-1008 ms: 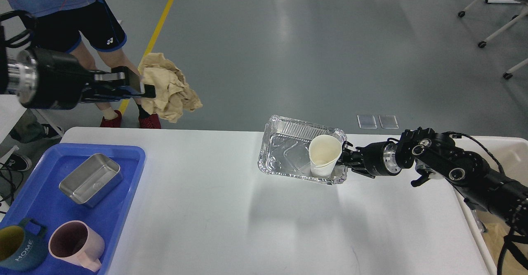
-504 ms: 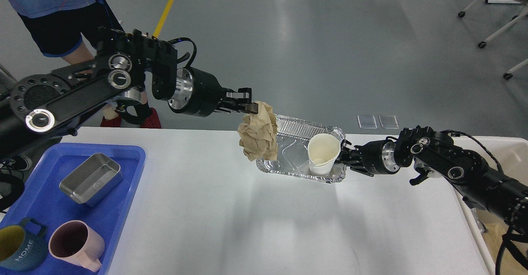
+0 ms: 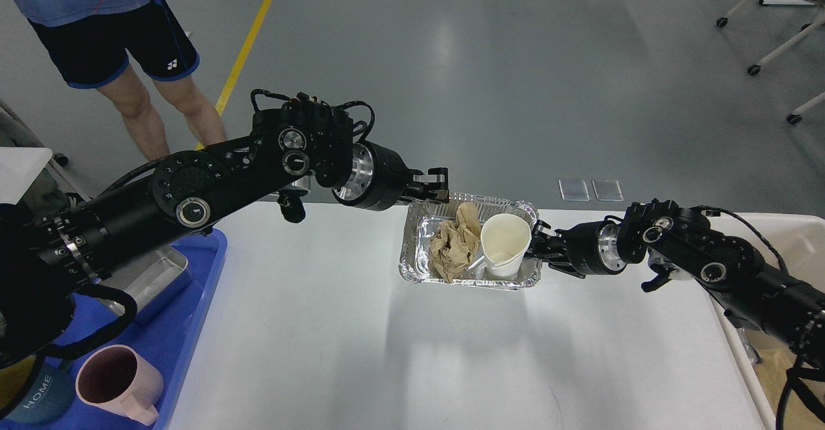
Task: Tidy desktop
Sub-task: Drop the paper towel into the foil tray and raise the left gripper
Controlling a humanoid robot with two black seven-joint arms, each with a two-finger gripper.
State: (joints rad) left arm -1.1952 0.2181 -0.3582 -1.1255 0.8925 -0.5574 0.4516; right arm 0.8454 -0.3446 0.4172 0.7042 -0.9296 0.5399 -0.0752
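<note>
writing: "HOME" is showing on the dark blue mug (image 3: 29, 401) at the near-left corner; a small white logo is showing on the bystander's black shorts (image 3: 116, 43), too small to read.
tabletop (image 3: 361, 340): white, filling the lower view; its near middle is lying bare.
foil tray (image 3: 412, 259): held up above the table near the far edge, right of centre; crumpled brown paper (image 3: 456, 243) and a white paper cup (image 3: 504, 243) are lying inside it, the cup tilting.
blue tray (image 3: 187, 327): sitting along the left edge, carrying a pink mug (image 3: 116, 381) and a steel tin (image 3: 164, 275); the left arm is covering part of it.
left gripper (image 3: 438, 184): hovering at the foil tray's far rim; opening — cannot tell.
right gripper (image 3: 538, 246): pinching the foil tray's right rim, just beside the cup.
</note>
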